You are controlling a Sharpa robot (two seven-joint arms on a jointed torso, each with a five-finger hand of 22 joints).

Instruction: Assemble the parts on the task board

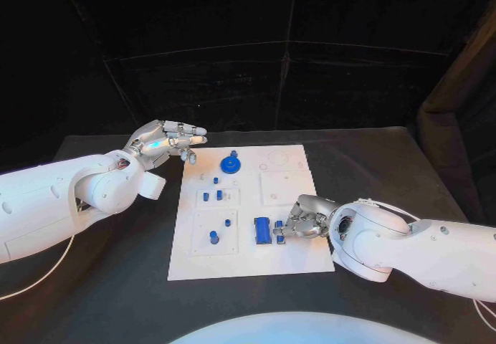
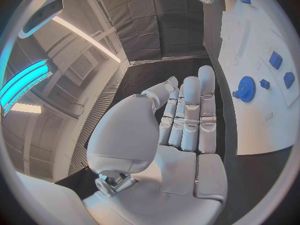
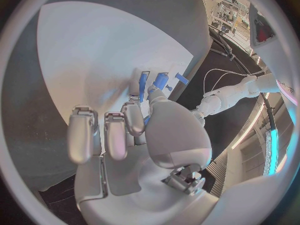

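The task board (image 1: 248,265) is a white rectangular plate lying flat at the centre of the black desk (image 1: 413,165), with shallow square recesses marked in its surface. A blue gear (image 1: 231,165) with a raised hub stands near the board's far end; several small blue pegs (image 1: 214,194) sit in the recesses of the left column, and a blue rectangular block (image 1: 262,230) lies toward the near right portion. Bare desk surface surrounds the board on all sides, and the board's far right area carries no parts. The left robot hand (image 1: 170,141) hovers above the desk just beyond the board's far left corner, fingers extended side by side and holding nothing. The right robot hand (image 1: 305,219) rests at the board's right edge, fingers curled down at a small blue part (image 1: 279,233) beside the block; whether the part is pinched cannot be determined.
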